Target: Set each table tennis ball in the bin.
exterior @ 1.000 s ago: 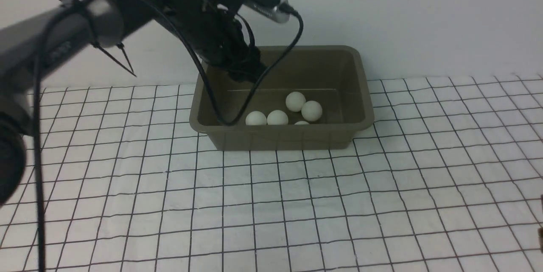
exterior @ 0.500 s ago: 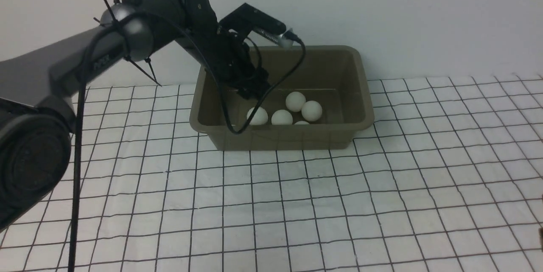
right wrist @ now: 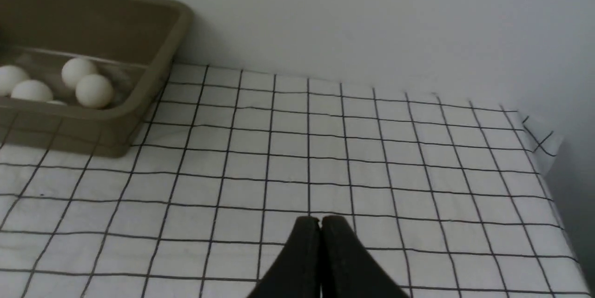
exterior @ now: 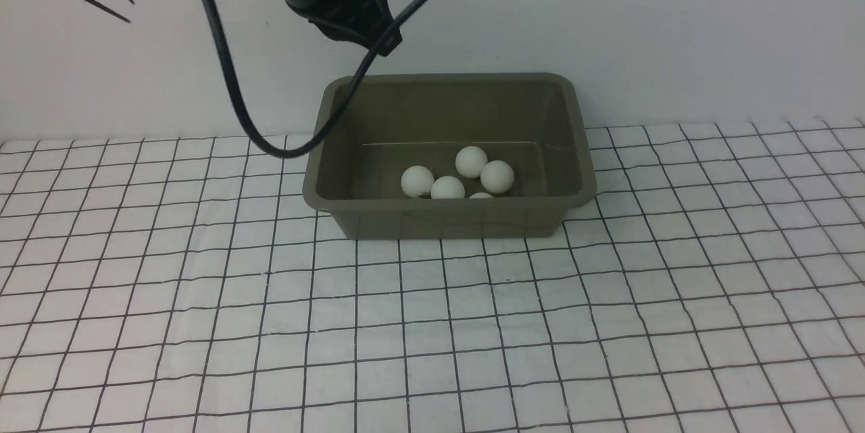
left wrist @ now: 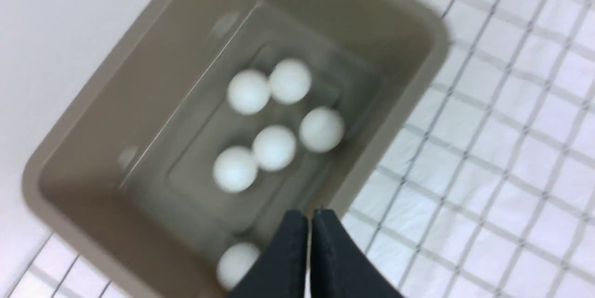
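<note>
The olive-brown bin point(exterior: 446, 220) stands at the back of the table against the wall. Several white table tennis balls lie inside, among them one point(exterior: 417, 181) on the left and one point(exterior: 497, 175) on the right. In the left wrist view the bin point(left wrist: 399, 116) is seen from above with a cluster of balls point(left wrist: 274, 147) on its floor and one ball point(left wrist: 234, 263) partly hidden behind a finger. My left gripper point(left wrist: 310, 214) is shut and empty, high above the bin's back left corner point(exterior: 385, 46). My right gripper point(right wrist: 320, 220) is shut and empty over the checked cloth, off to the right of the bin point(right wrist: 153, 79).
A white cloth with a black grid point(exterior: 513, 325) covers the table. A black cable point(exterior: 284, 149) hangs from the left arm and loops down beside the bin's left rim. The cloth's right edge point(right wrist: 539, 142) shows in the right wrist view. A plain wall rises behind.
My left arm has risen out of the bin to high above it, and its gripper has gone from open to shut. The leftmost ball in the bin rolled slightly right.
</note>
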